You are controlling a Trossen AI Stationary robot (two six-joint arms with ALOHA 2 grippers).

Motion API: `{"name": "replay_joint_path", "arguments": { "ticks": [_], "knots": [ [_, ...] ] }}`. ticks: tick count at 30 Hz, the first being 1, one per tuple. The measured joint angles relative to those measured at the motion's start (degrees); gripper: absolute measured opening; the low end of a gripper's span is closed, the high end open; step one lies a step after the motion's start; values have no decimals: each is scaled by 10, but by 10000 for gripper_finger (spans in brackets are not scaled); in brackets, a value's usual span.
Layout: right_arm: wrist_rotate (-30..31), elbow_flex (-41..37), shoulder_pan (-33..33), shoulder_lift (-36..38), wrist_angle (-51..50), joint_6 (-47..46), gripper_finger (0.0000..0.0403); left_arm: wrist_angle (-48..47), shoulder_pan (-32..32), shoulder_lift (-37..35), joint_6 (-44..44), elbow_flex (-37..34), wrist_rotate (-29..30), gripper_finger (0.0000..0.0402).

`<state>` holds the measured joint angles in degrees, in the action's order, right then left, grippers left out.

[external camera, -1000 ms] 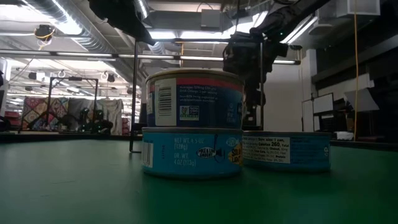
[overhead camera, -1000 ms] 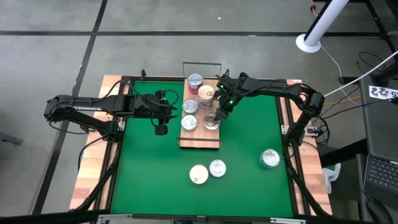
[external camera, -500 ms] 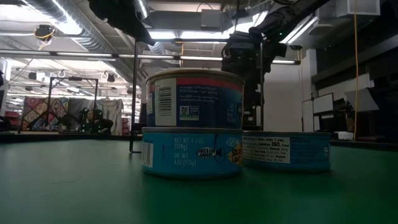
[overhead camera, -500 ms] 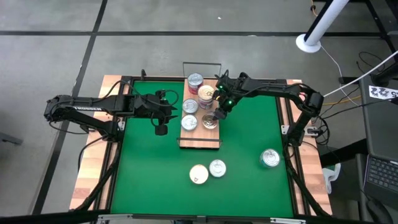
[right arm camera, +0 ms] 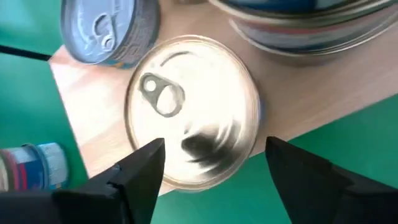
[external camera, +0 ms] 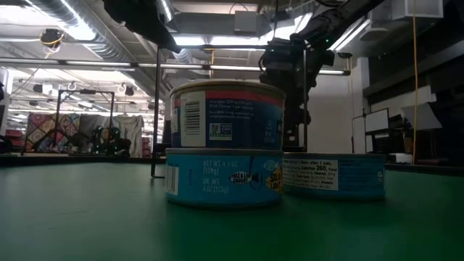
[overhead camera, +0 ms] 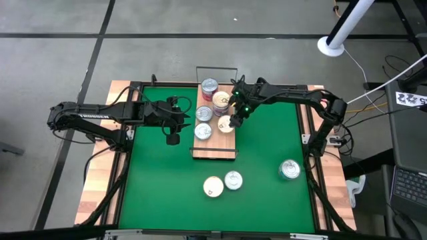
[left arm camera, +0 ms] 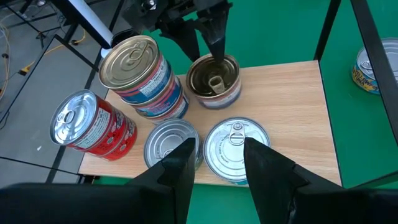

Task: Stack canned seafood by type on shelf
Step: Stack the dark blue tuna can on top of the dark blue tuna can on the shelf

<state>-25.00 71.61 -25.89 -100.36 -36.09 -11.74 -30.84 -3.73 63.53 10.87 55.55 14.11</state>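
Down has gone the right gripper, a little lower than a moment ago, and its fingers have spread wide apart. It holds nothing. Right under it sits a gold-topped tin on the shelf, and the tin stands free between the two open fingers without touching them. Just beside that tin are two silver tins lying flat on the wood, a stack of two tins with a gold top, and a red tin near the far rail. The left gripper hangs over the green mat beside the shelf, part way open, holding nothing. At least four more tins sit out on the mat.
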Motion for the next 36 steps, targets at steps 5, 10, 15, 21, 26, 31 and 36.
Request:
{"name": "replay_joint_path", "arguments": {
  "ticks": [5, 10, 15, 21, 26, 31, 36],
  "knots": [
    [2, 0, 0, 0, -1, 0, 288, 0, 0, 0, 0, 0, 0, 131],
    [-11, 0, 0, 0, -26, 0, 287, 0, 0, 0, 0, 0, 0, 131],
    [-15, 0, -1, 0, -80, 6, 286, 0, 0, 0, 0, 0, -1, 131],
    [-15, 0, -1, 0, -129, 32, 286, 3, 0, 0, 0, 0, -1, 131],
    [-6, 0, -1, 11, -138, 55, 286, 23, 1, 0, 0, 0, -2, 131],
    [56, 0, -1, 45, -139, 63, 286, 77, 20, 0, 13, 0, -3, 131],
    [95, 0, 0, 93, -138, 68, 286, 125, 52, 0, 10, 0, -5, 131]
  ]
}}
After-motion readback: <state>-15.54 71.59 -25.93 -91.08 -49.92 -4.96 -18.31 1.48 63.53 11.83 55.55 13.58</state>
